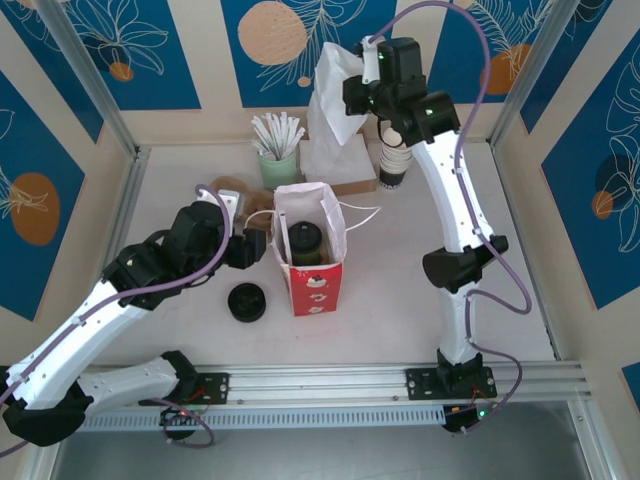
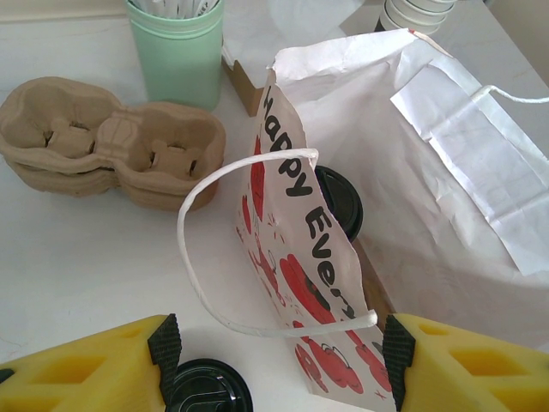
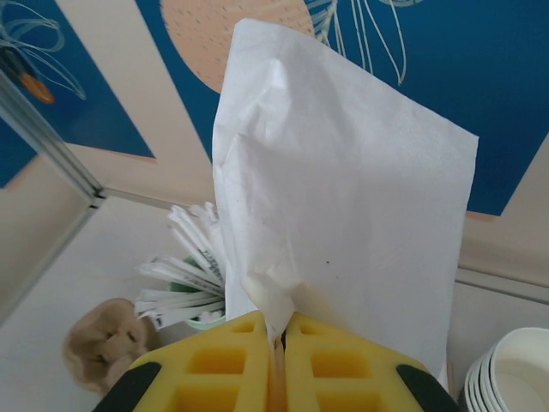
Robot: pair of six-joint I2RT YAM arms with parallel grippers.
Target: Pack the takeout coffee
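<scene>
Coffee cup (image 1: 305, 243) upright inside red-white bag (image 1: 318, 288), mid worktop (image 1: 390, 320), lid up. L jaws spread just left of bag, handle loop (image 2: 193, 257) ahead; L arm nearer. R jaws pressed together, pinching white paper (image 3: 343, 197) at back, well apart from cup.

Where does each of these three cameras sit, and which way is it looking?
Top external: above and behind the bases, looking down on the table; the left arm and right arm show.
Left wrist: on the left arm, facing the red-and-white bag holding the takeout coffee; the open left tool shows.
Right wrist: on the right arm, facing the back wall; the right tool is shut on white paper.
Shared: both wrist views catch the cardboard cup carrier.
</scene>
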